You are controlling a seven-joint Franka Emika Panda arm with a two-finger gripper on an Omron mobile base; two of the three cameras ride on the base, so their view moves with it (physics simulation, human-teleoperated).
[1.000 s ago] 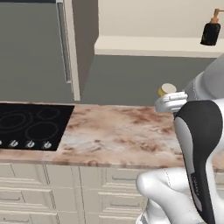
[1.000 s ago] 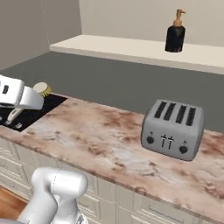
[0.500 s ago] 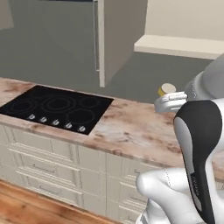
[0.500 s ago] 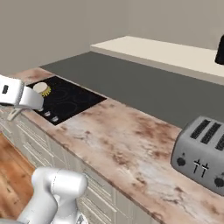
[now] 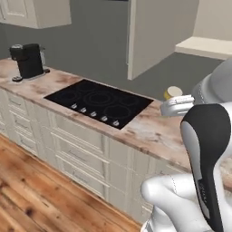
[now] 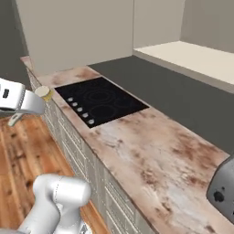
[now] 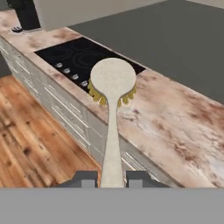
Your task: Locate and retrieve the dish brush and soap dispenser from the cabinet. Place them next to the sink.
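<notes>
**One brush in the grip, carried above the counter**

Both fingers [image 7: 92,178] of the gripper [image 7: 112,179] clamp the brush [image 7: 112,109] by its handle. Its round head points forward over the counter's [image 7: 175,127] front edge, beside the cooktop [image 7: 74,54]. In the left base view the brush head [image 5: 172,93] sticks out past the hand. A coffee machine [image 5: 28,60] stands beyond the cooktop, well apart.

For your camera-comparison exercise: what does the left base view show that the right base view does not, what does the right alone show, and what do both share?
Left base view alone: a black coffee machine on the counter. Right base view alone: the edge of a grey toaster. Both share the black cooktop, the marbled counter, the wooden floor and the dish brush held in the shut gripper.
</notes>
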